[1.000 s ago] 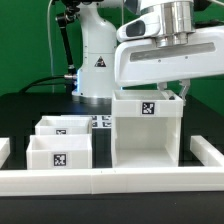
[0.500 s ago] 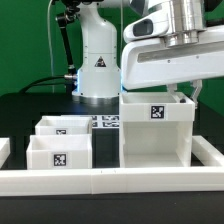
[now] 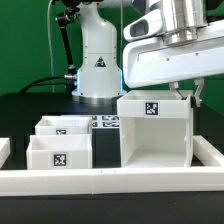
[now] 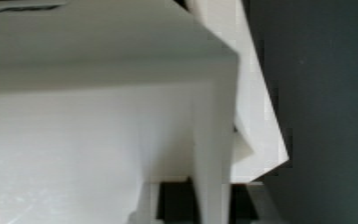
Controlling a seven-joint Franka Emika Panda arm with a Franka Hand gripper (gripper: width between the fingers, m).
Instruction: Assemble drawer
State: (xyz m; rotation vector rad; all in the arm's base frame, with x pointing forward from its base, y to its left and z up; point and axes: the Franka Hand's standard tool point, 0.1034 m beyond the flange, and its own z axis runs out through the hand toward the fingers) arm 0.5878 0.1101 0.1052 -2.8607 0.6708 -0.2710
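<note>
The drawer's large white casing (image 3: 155,140) stands at the exterior view's right, open side toward the camera, with a tag on its top front edge. My gripper (image 3: 190,97) reaches down from above at the casing's top right corner. In the wrist view my gripper (image 4: 211,205) has one black finger on each side of the casing's thin wall (image 4: 215,150) and is shut on it. Two shallow white trays stand at the exterior view's left, the nearer tray (image 3: 60,152) in front of the farther tray (image 3: 62,126), both apart from the casing.
A long low white rail (image 3: 110,180) runs along the front, with raised ends at both sides. The marker board (image 3: 105,122) lies flat behind the trays. The arm's white base (image 3: 98,60) stands at the back. The table is black (image 4: 327,100).
My gripper and the casing have shifted toward the exterior view's right. The two trays have not moved.
</note>
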